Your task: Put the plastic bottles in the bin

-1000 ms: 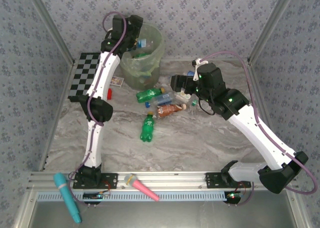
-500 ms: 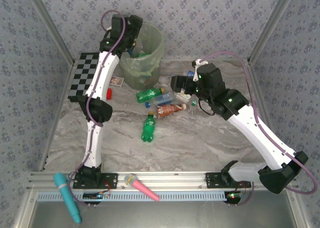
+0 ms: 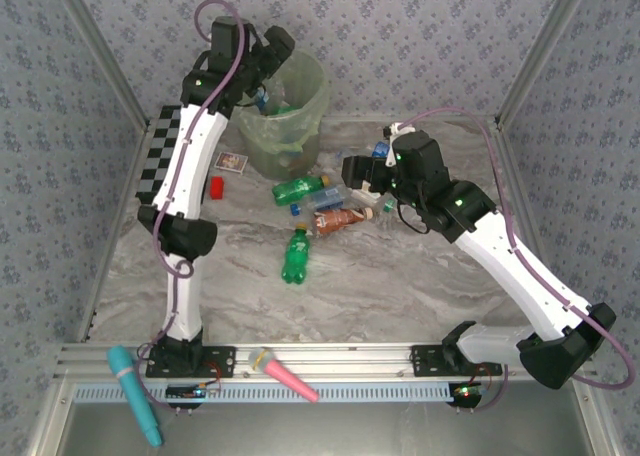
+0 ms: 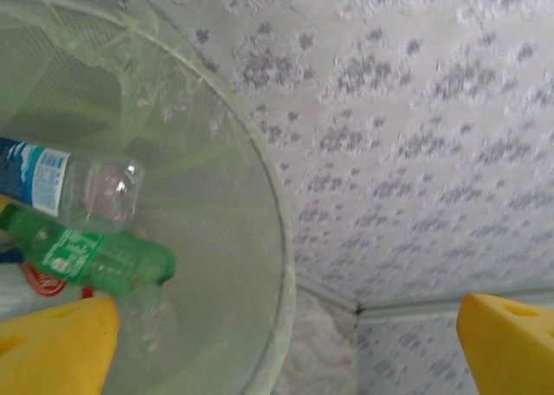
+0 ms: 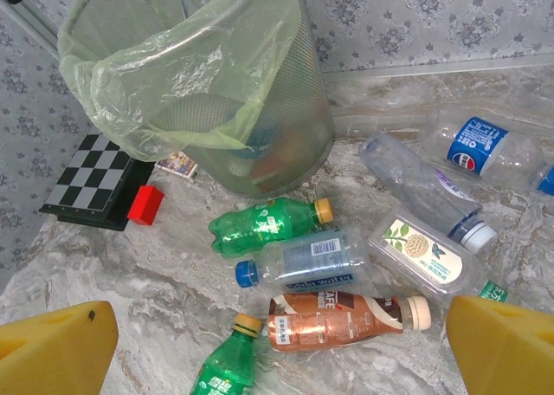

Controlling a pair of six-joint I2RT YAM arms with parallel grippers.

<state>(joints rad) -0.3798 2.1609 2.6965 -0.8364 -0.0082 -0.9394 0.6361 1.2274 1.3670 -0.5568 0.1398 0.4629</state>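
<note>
Grey-veined marble covers the table [image 3: 400, 276], which is walled by patterned blue-grey panels. At the far edge, left of centre, stands the round translucent pale-green bin [image 3: 300, 126], lined with a thin plastic bag. The left gripper [image 3: 265, 71] hangs over its left rim, yellow fingers [image 4: 52, 343] spread wide with nothing between them. The left wrist view looks into the bin, where a clear bottle with a blue label [image 4: 74, 183] lies beside a green soda bottle [image 4: 95, 256].

More plastic bottles lie on the table between the bin and the middle:
- a green bottle with a yellow cap [image 5: 268, 224]
- a clear bottle with a blue cap [image 5: 299, 262] right beside it
- a brown bottle with a cream cap [image 5: 342, 319] just nearer
- a second green bottle [image 3: 295, 256], apart from these towards the near edge

The right gripper [image 3: 355, 168] hovers beside this cluster, jaws wide apart and empty. Other clear bottles [image 5: 420, 187] lie just right of the cluster. A black-and-white chessboard [image 3: 160, 156] lies along the left edge, with a small red block [image 3: 216, 187] just beside it.
</note>
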